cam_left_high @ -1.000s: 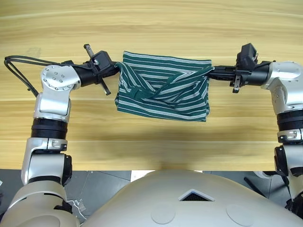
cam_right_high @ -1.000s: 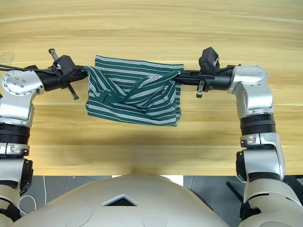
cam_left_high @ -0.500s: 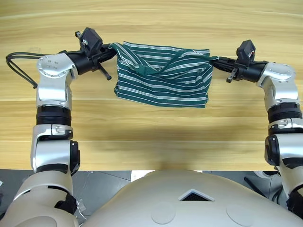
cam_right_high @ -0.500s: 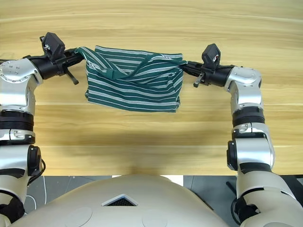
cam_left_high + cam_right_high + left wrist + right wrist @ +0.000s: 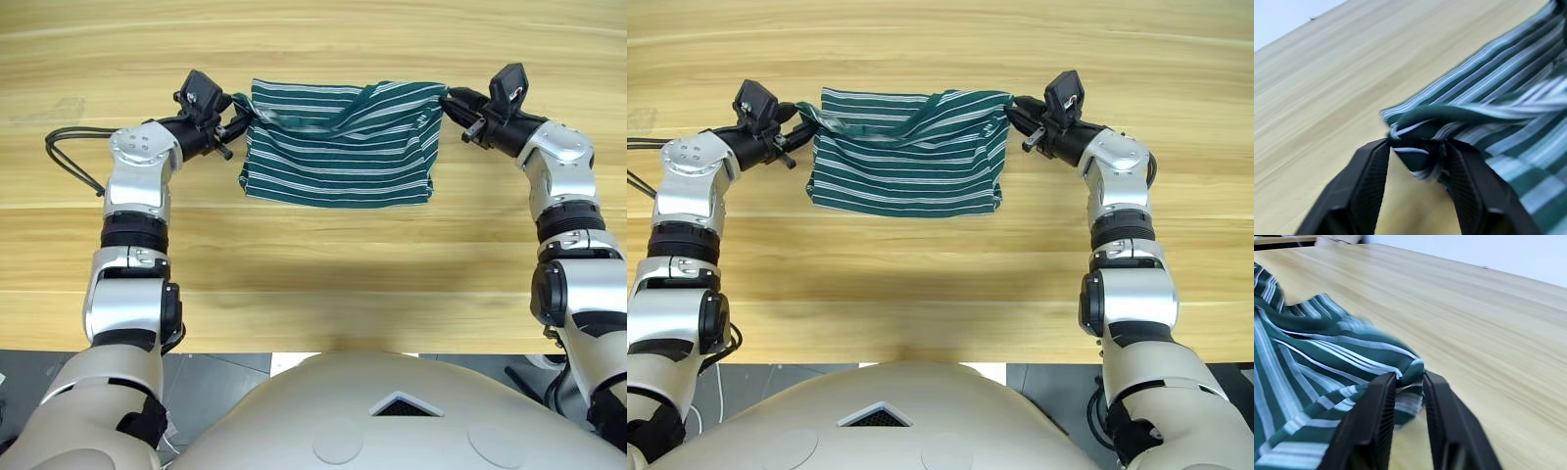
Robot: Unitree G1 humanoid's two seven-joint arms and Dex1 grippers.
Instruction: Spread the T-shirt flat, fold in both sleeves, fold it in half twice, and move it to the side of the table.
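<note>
The wood-grain table (image 5: 313, 255) runs the full width of the head views. Its near edge is low in frame, w/ dark floor (image 5: 211, 392) below it. Plank surface shows on every side of the shirt: a broad band on the far side, long stretches L and R, and a wide strip toward the near edge.

The T-shirt (image 5: 338, 157), dark green w/ thin white stripes, sits over the far-centre of the table, roughly midway between L and R. It's a layered, roughly rectangular bundle, strung by its two top corners between the grippers. The top edge is pulled fairly taut, w/ a shallow V dip near the middle, and the rest hangs toward the near side. Can't tell if the lower hem touches the wood.

The left gripper (image 5: 238, 110) is at the shirt's top-left corner and the right gripper (image 5: 449, 98) at the top-right, both arms bent inward.

The head views give the whole outline and both arms; the wrist views give the pinch close up. In the left wrist view the left gripper (image 5: 1418, 147) has its black ribbed fingers (image 5: 1369, 166) clenched on a bunched wad of striped fabric. In the right wrist view the right gripper (image 5: 1409, 378) has its fingers (image 5: 1376, 416) nipped tight on a folded corner, nearly closed, w/ cloth trailing away over the table.

A black cable loop (image 5: 69, 157) hangs from the left arm at far L and well apart from the shirt.
</note>
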